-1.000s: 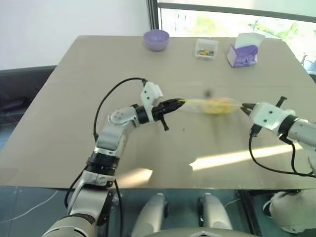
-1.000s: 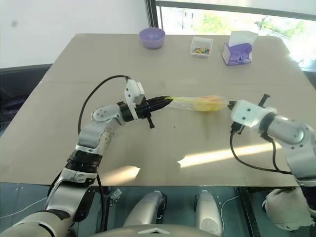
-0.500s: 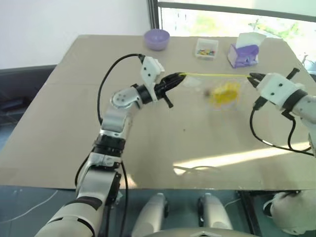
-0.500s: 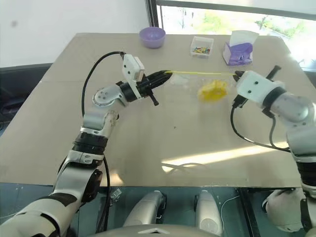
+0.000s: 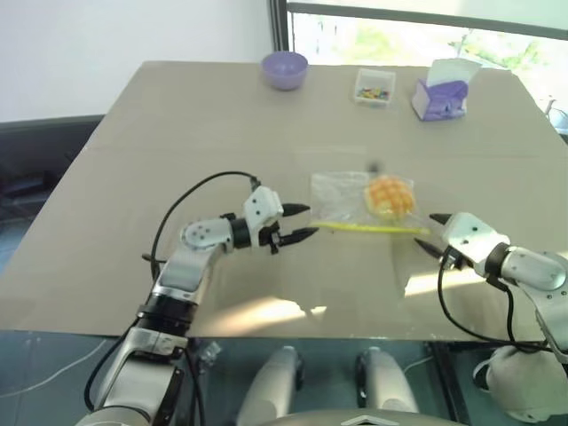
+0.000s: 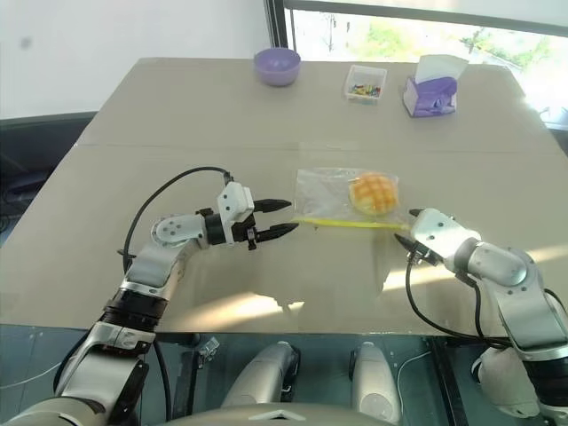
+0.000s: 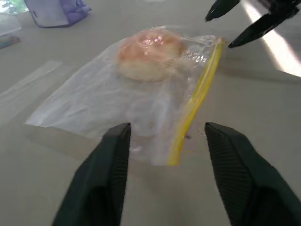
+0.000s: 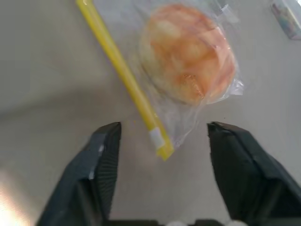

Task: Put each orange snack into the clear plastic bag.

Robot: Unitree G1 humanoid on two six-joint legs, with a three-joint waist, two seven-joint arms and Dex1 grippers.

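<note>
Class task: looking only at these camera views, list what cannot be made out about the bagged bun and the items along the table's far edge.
- Round orange grid-topped snack: its underside, hidden by its own body in the clear crinkly plastic bag.
- Bag's yellow seal strip: sealed or not, too fine in the eye views.
- Small clear box: its colourful bits, too small.
- Purple bowl: its contents, hidden by the rim.

we see orange snack [image 6: 373,192], criss-cross top; clear bag [image 6: 330,193], yellow strip; purple bowl [image 6: 277,66]; purple-white tissue box [image 6: 430,89]; tan table [image 6: 177,124].
</note>
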